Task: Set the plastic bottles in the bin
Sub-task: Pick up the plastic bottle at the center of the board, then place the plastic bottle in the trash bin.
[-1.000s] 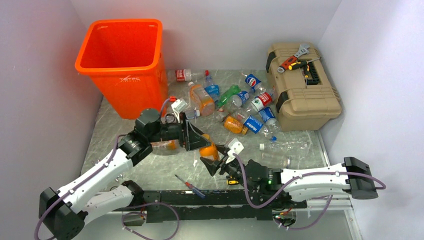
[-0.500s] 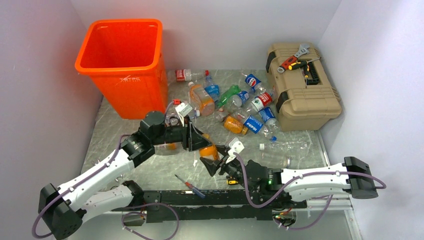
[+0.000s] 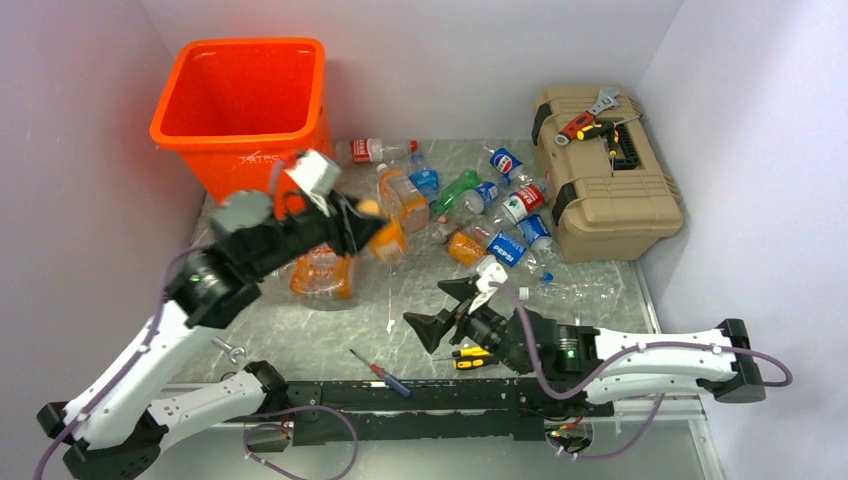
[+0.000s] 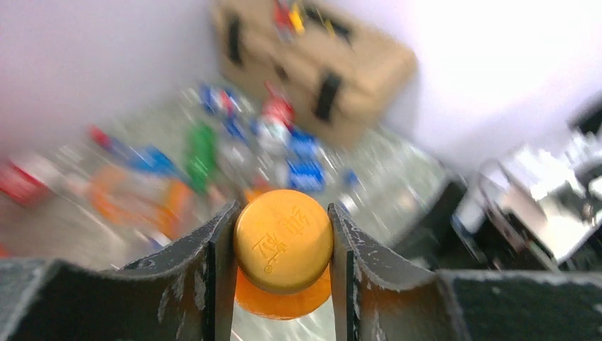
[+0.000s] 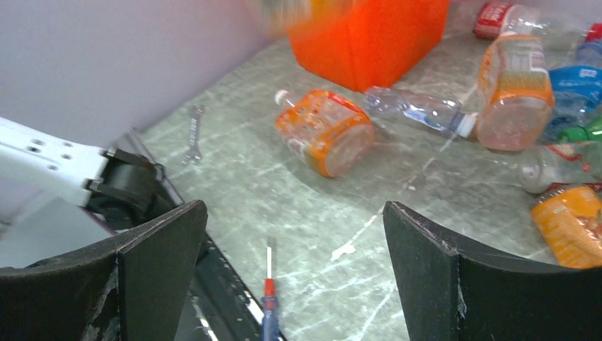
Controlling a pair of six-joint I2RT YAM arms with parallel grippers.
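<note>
My left gripper (image 4: 282,213) is shut on the orange cap (image 4: 284,238) of an orange-labelled plastic bottle (image 3: 386,241). It holds that bottle in the air, just right of the bin's (image 3: 245,110) near corner. The bright-orange bin stands at the back left. My right gripper (image 3: 435,305) (image 5: 294,209) hangs open and empty well above the table's front middle. Another orange-labelled bottle (image 3: 320,275) (image 5: 323,131) lies on the table in front of the bin, beside a clear one (image 5: 419,110). Several more bottles (image 3: 480,200) lie in a heap in the middle at the back.
A tan toolbox (image 3: 605,175) with tools on its lid stands at the back right. A red-and-blue screwdriver (image 3: 380,372) (image 5: 268,298) lies near the front rail, and a yellow-handled one (image 3: 470,355) lies under my right arm. A small wrench (image 3: 228,348) (image 5: 192,131) lies front left.
My left gripper closed on the orange bottle's cap and lifted it up and back toward the bin. My right gripper let go of that bottle, opened wide and drew back slightly.
</note>
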